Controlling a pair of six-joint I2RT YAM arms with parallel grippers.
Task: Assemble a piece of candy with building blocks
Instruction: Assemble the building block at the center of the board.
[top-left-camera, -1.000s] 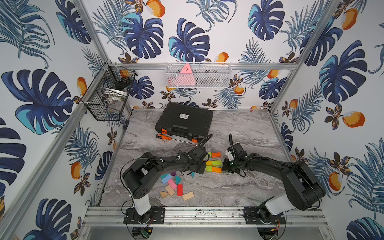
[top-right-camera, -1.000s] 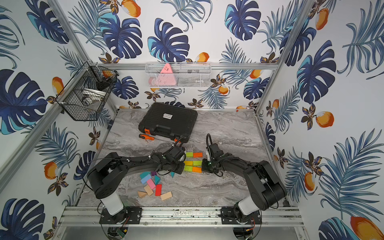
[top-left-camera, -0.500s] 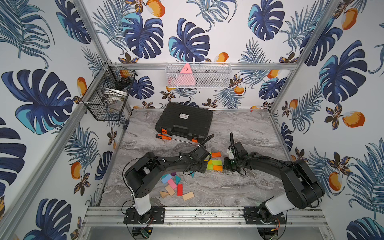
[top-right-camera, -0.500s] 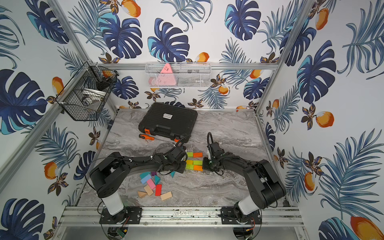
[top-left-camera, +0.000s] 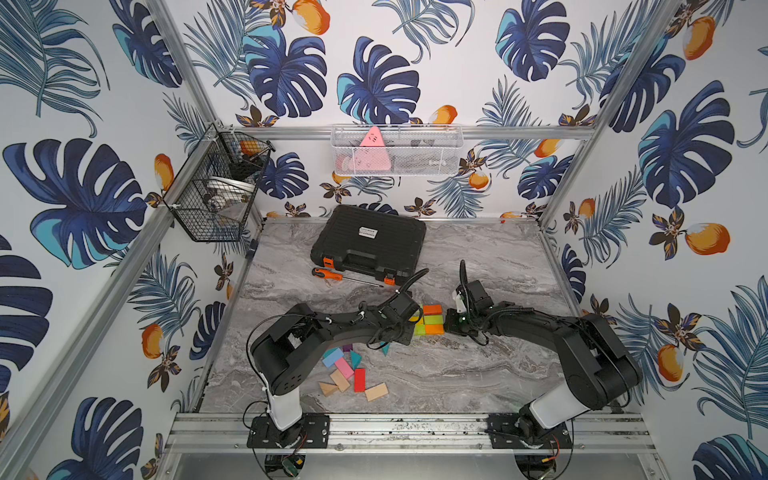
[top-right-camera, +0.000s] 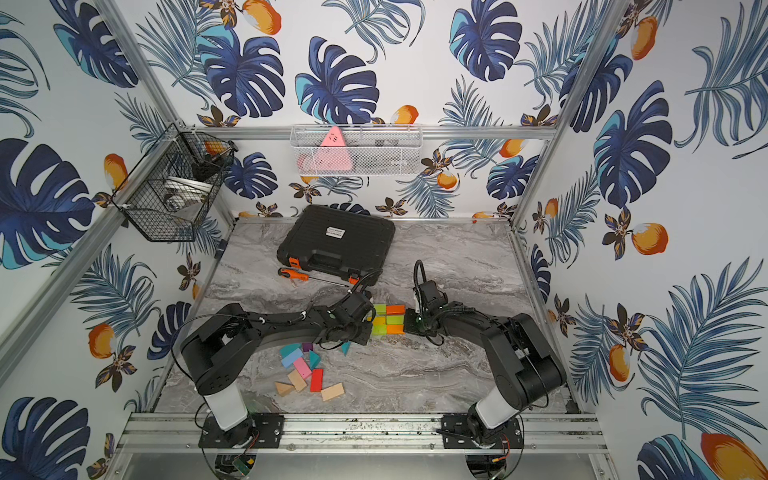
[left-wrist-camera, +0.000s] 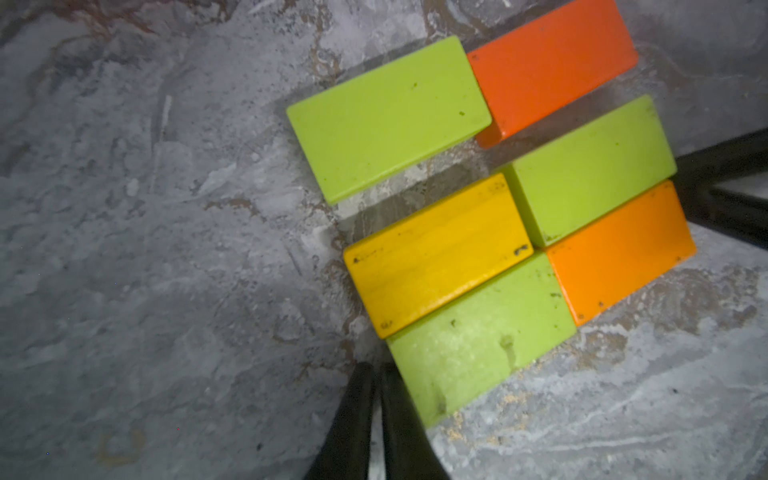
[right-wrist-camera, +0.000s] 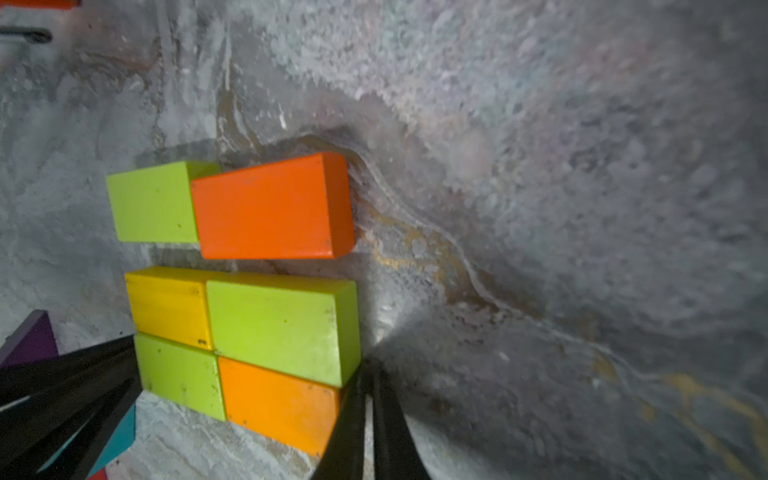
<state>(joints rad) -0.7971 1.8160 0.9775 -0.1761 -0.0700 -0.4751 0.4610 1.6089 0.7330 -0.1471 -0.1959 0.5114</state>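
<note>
Partly | purple block (right-wrist-camera: 27, 340) cut off | teal wedge (right-wrist-camera: 124, 436) behind left fingers (right-wrist-camera: 83, 365)

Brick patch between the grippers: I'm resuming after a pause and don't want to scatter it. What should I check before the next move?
1. Left gripper slightly open, empty: ok.
2. Right gripper shut, empty: ok.
3. Yellow brick's row flush with orange brick's row: ok.
4. Far green brick and red-orange brick closed against them: not ok, gap shows.
5. Teal wedge clear of left gripper: cannot tell.
</note>
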